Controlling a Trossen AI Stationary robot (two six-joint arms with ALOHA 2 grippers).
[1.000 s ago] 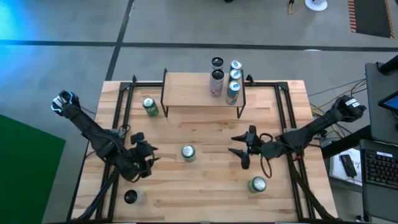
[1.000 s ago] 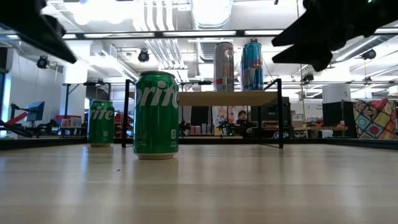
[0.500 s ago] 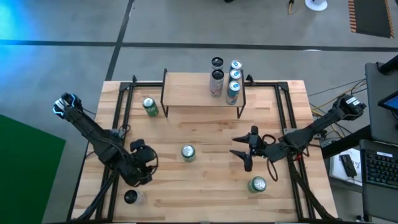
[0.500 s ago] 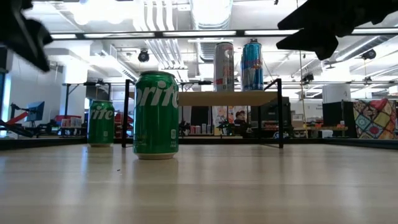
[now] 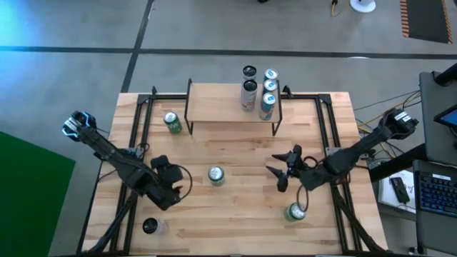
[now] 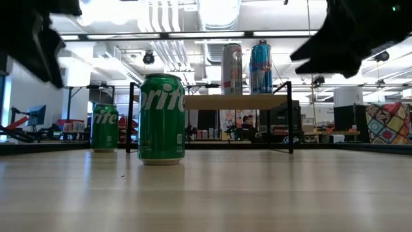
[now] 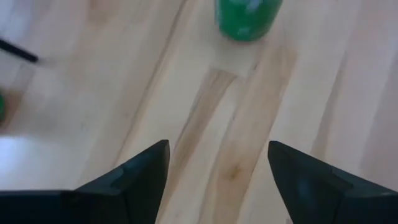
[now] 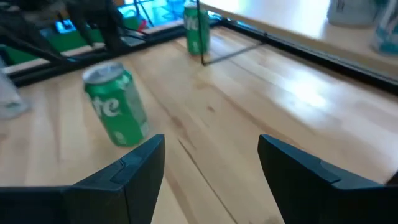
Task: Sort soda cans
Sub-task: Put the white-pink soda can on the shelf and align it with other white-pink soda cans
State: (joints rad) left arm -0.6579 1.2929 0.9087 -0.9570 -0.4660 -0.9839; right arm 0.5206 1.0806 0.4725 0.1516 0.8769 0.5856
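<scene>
five cans point(image 5: 258, 91) stand on the raised wooden shelf point(image 5: 221, 103).

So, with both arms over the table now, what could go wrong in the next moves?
1. The left claw hangs open beside the middle green can; a low or off-centre approach might tip it over.
2. The raised shelf holds its cans packed tightly at one end, so adding another there could knock one off.
3. The right claw is open, empty, and faces the same middle can, so both arms might meet there.
</scene>
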